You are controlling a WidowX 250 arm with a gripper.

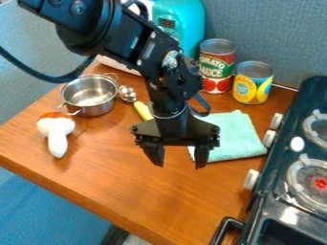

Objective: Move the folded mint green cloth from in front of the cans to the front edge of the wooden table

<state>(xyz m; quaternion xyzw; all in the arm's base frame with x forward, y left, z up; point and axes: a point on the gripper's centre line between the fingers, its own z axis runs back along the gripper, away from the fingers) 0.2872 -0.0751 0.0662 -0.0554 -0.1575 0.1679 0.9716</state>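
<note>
The claw [179, 166] hung over the middle of the counter [166, 203], its two fingers spread apart with nothing between them. The green cloth [237, 139] was nearest, folded on the wood just behind and to one side, partly hidden by the claw. I couldn't tell how high the fingers were above the wood.

As for progress, I'd have called it a moment between grasps: nothing was lifted, and any picking up or setting down from there was left to do. The metal pot [96, 109] stood upright towards the far left, a spoon [127, 93] just beside it and a yellow thing [143, 112] next to that. A white toy mushroom [56, 128] lay in front of the pot, near the counter's slanting front edge — the thing I'd have worried about nudging off.

The open wood ran from under the claw towards that front edge, so I judged that the easiest way to move. Farther back, the red can [217, 64] and yellow can [253, 83] stood close together by the wall; on the right the stove [271, 201], with its jutting knobs, hemmed things in — tighter there.
</note>
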